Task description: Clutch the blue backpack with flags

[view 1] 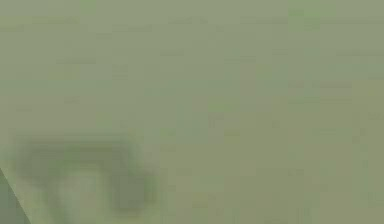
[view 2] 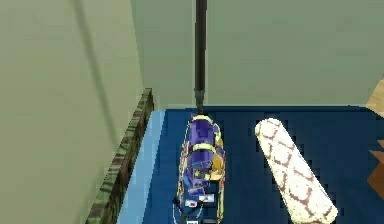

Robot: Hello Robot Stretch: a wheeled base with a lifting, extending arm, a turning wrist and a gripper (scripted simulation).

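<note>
One blue backpack with yellow bands lies lengthwise on the one bed, near the bed's edge at the arm side view's left. One white patterned bolster lies on the bed, apart from the backpack. One dark pole rises from the backpack's top end. End effector state: cannot tell.

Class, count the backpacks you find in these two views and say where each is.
1. The blue backpack lies on the dark blue surface in the arm side view, left of a white patterned cushion. Others could be past the picture's edges.
</note>
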